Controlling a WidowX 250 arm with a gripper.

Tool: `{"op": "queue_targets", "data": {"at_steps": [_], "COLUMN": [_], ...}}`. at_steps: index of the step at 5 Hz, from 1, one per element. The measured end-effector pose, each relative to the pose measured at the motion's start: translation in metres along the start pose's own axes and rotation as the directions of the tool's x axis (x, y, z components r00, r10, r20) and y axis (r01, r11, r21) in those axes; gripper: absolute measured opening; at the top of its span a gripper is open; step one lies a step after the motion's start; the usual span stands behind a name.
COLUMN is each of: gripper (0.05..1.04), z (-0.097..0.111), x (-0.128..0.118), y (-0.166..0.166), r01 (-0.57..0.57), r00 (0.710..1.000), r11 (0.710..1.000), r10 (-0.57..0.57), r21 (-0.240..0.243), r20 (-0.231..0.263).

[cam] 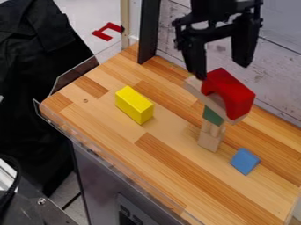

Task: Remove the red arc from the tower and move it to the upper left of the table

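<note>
The red arc (235,91), a thick, glossy-looking block with a curved hollow on its underside, sits up on top of the tower (213,116), legs down along a pale wooden plank (220,105). Beneath the plank I see a green block, then a narrow, light wood section, maybe a pair of little posts, then a plain wooden block standing upright on the right part of the tabletop (91,116).

Seeing solid red on the arc (232,85), bright yellow on the rectangular block (134,104), and now blue on the small block (244,161). Spotting green in the tower (212,115), pale tan on its plank (206,98), black on the end effector (222,69). Now catching patchwork strips of honey and darker brown across the desk (170,151).
</note>
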State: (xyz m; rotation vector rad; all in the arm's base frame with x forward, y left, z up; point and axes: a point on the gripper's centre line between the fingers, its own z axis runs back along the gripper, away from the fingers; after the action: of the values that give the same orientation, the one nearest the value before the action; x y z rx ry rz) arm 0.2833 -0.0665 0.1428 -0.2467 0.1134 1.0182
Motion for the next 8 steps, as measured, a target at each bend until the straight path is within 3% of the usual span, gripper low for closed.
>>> {"op": "queue_targets", "data": {"at_steps": [3,4,6,8], "gripper": [1.000,1.000,0.999,0.972], "z": [-0.001,-0.001,-0.016,-0.025], "x": [-0.006,-0.002,0.004,0.005], "y": [-0.014,-0.016,-0.005,0.003], "r01": [0.033,0.024,-0.014,-0.042], "r00": [0.998,0.998,0.999,0.999], "r11": [0.999,1.000,0.996,0.991], "r10": [-0.032,-0.026,0.011,0.039], "r21": [-0.009,0.018,0.089,0.129], "r20": [0.047,0.062,0.035,0.032]}}
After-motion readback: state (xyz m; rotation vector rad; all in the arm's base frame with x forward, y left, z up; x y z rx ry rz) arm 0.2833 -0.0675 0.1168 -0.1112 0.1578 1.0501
